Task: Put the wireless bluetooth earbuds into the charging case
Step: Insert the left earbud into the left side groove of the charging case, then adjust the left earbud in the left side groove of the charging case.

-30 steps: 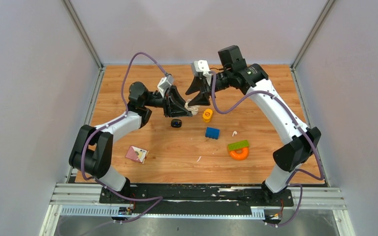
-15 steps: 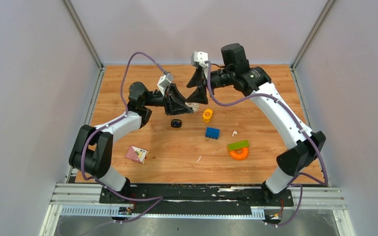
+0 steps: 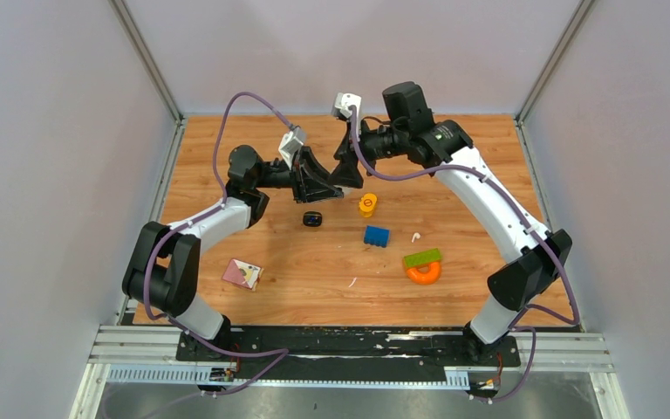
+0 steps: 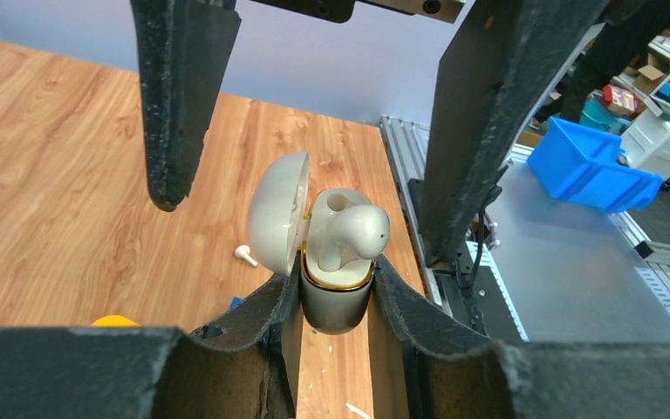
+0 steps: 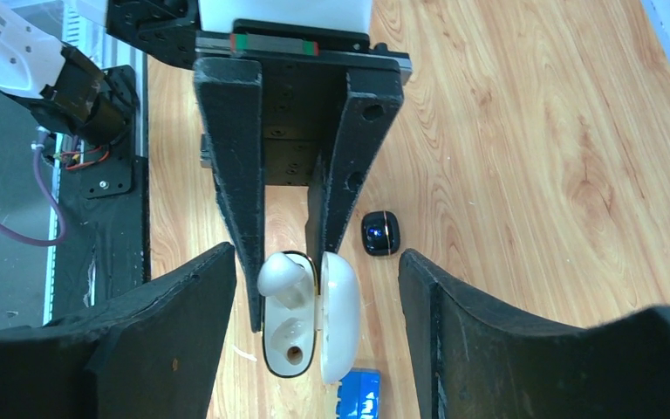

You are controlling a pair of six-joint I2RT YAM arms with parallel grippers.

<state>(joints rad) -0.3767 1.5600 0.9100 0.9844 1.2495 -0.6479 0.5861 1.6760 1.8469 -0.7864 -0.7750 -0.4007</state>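
Here we are clamping the white charging case [image 4: 336, 305] in our left hand [image 4: 336, 278], lid swung open, with one white earbud [image 4: 353, 234] standing in a socket (its head poking above the rim). Our right hand [image 5: 316, 257] is hovering with fingers spread wide, flanking the case without touching it. A second white earbud [image 3: 415, 236] is lying on the counter [image 3: 488, 175], at about four o'clock from the case.

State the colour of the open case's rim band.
Gold rim band, clearest in left wrist view.
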